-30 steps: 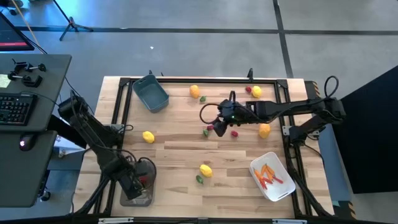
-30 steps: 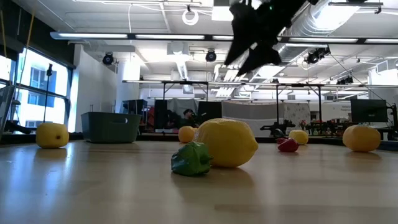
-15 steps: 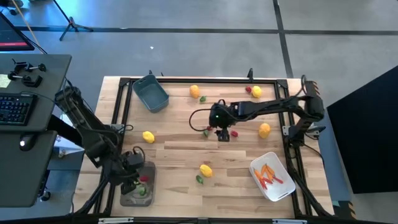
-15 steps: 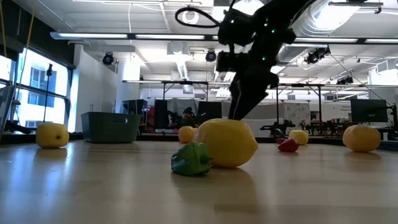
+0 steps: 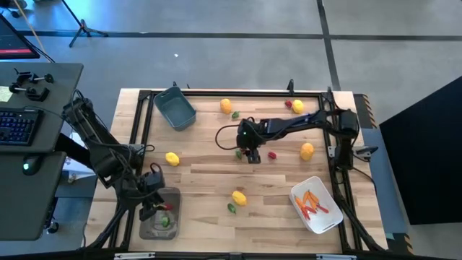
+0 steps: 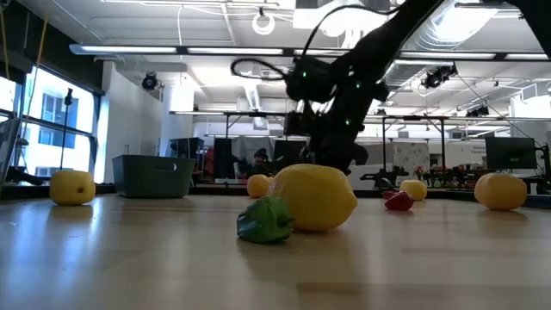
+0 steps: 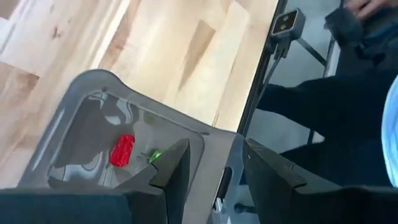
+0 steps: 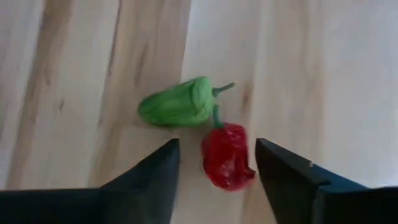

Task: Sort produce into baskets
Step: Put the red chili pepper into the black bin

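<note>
The right arm reaches across the counter (image 5: 209,177) toward its middle, with the right tool (image 8: 216,171) pointed down, fingers spread and empty. A red pepper (image 8: 227,155) lies between the fingers, touching a green pepper (image 8: 178,102) just beyond. The left tool (image 7: 212,177) hangs open and empty over the grey tray (image 7: 74,118), which holds red and green pieces.

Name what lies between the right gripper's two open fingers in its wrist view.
A red pepper lies on the bare wood between the right gripper fingers, with a green pepper touching it just beyond. The right wrist view shows this.
</note>
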